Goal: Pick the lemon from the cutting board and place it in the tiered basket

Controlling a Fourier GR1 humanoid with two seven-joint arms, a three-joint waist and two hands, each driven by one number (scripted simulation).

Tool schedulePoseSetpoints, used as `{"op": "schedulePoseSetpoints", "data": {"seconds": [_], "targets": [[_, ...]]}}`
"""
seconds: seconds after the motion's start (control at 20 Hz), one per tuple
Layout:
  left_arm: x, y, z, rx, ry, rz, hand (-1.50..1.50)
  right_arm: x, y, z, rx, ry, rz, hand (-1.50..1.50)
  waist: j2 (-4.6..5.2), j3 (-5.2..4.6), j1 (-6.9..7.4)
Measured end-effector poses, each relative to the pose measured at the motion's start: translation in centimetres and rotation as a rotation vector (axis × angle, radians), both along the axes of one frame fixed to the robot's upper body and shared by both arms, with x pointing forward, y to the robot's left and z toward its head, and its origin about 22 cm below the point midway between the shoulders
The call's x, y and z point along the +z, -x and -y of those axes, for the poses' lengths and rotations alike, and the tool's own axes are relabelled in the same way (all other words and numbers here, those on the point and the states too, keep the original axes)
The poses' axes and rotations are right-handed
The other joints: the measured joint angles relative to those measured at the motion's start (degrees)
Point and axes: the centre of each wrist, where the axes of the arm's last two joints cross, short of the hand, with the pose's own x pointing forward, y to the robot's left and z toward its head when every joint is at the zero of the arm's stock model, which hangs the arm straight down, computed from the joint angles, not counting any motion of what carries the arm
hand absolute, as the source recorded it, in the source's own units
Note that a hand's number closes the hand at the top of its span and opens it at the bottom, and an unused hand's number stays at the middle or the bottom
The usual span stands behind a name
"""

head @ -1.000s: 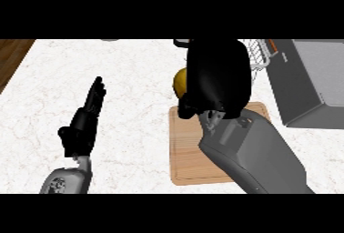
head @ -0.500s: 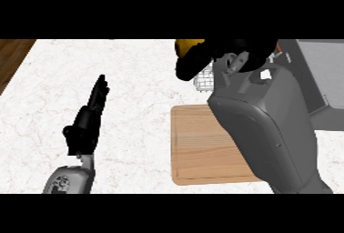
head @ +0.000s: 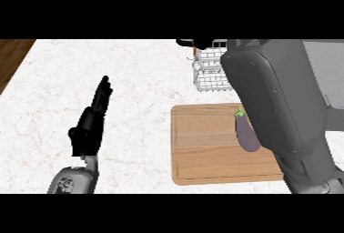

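Now the right hand (head: 183, 43) hangs over the tiered basket (head: 209, 73), grip impossible to tell, lemon unseen; placing step, so next comes lowering and releasing.

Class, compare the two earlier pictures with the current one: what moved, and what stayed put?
The right hand travelled from above the cutting board away from the robot to the tiered basket, taking the lemon along; the lemon no longer shows. Its forearm now leaves an eggplant on the board uncovered. The left hand stays open, and the board has not shifted.
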Motion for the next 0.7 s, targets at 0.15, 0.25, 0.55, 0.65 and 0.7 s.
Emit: {"op": "schedulePoseSetpoints", "data": {"seconds": [0.15,0.25,0.55,0.65,0.7], "targets": [[-0.1,-0.1,-0.4,-0.002,-0.001,-0.005,0.00,-0.9,-1.8,1.2,-0.030,0.023,0.004,1.50,0.07,0.01,0.08],[0.1,-0.1,-0.4,-0.005,0.001,-0.002,0.00,-1.2,-2.8,2.0,-0.045,0.039,-0.003,1.50,0.05,0.02,0.07],[0.0,-0.5,-0.5,-0.001,0.002,-0.002,0.00,-3.2,-4.5,3.8,-0.101,-0.044,-0.017,-1.50,0.10,0.04,-0.02],[-0.2,-0.1,-0.4,-0.001,-0.001,-0.003,0.00,-4.0,-4.9,4.8,-0.124,-0.128,-0.018,-1.50,0.06,0.05,0.00],[-0.1,-0.3,-0.3,-0.002,0.000,0.000,0.00,-4.1,-5.2,5.2,-0.127,-0.161,-0.018,-1.50,0.10,0.05,0.05]]}}
